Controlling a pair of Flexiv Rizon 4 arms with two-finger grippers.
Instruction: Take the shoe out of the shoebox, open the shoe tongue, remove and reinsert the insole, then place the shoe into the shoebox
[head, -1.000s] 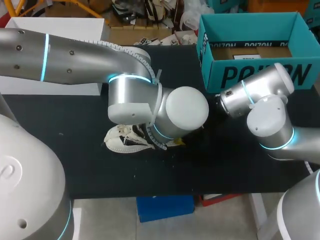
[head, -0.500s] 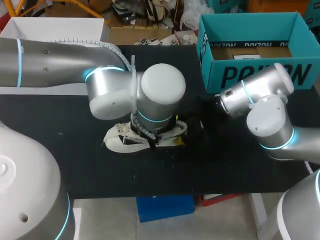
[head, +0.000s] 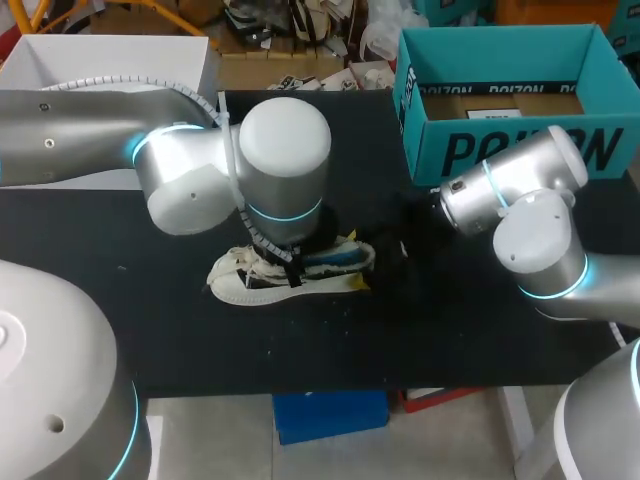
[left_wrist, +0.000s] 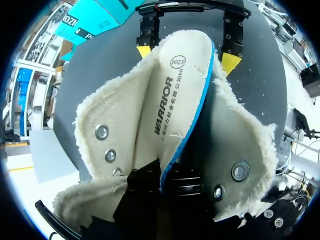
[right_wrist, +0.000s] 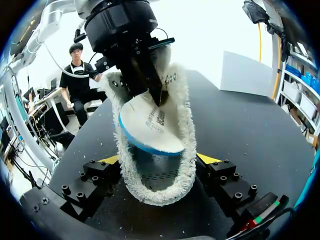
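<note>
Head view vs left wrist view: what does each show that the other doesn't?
Head only: the whole shoe on the table, and the open shoebox's inside. Left wrist only: the left gripper pinching the raised insole, and the right gripper's yellow tips either side of the heel. Both: shoe, the insole's blue edge, shoebox.

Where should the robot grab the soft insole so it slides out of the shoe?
Grab the insole by its middle, near the tongue, coming from above. It is thin and flat, so two fingers can pinch its faces. The left gripper pinches it there while the right gripper clamps the heel.
</note>
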